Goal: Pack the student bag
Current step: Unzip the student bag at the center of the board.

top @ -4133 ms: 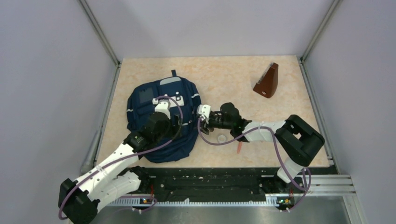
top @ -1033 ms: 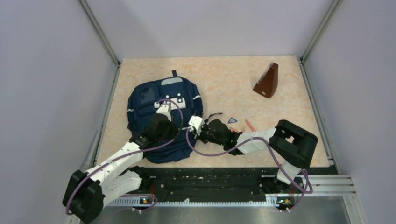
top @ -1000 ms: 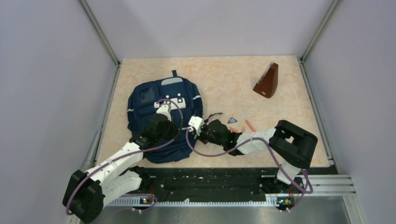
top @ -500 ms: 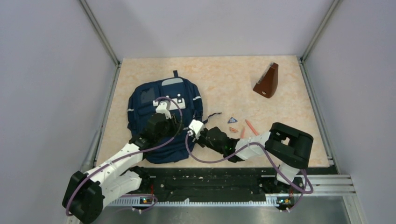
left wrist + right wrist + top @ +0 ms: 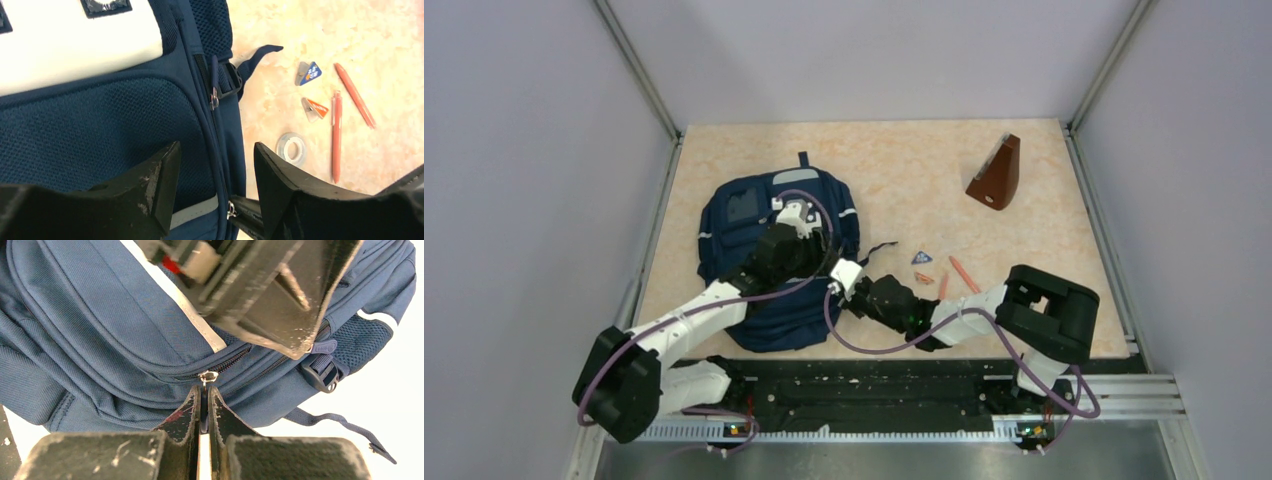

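Narrowing left claw [image 5: 215, 156], now farther up the student bag [image 5: 724, 243]

The navy backpack [image 5: 724, 235] lies flat, front up, on the left half of the counter [image 5: 924, 170], its top handle toward the far wall. Light grey patches and stripes cross it. A metal zipper pull [image 5: 207, 376] sits at its near-right edge.
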`<state>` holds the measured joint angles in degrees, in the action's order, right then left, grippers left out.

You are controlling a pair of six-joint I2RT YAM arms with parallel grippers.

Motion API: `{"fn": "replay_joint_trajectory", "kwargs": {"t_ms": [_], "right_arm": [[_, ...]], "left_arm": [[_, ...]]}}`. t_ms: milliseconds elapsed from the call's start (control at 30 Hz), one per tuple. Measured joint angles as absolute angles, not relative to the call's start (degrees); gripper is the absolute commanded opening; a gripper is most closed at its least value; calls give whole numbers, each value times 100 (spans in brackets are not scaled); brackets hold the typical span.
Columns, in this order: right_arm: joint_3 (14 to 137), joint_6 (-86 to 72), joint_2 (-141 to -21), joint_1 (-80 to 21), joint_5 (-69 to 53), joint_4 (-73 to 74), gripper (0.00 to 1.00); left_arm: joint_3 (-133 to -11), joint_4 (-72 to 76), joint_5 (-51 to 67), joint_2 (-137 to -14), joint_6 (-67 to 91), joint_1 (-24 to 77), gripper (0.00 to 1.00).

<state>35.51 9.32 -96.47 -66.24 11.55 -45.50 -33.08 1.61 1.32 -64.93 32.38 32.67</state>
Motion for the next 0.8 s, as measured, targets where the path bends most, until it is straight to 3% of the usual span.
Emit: {"fn": "replay_joint_trajectory", "kwargs": {"t_ms": [333,500,800], "right_arm": [[3481,939,-9633,-6626,1260,-4591,0],[3404,945,-9557,-6626,1310,-4593,0],[3242,1039,-9439,-6626,1439,-4665,0]], "left_arm": [[-4084,-471,-838,-7408,3122,3551,40],[-4316,-622,-1203,-7756,3061,3699,0],[-4493,-563,-1227,-8079,3227,3743,0]]}}
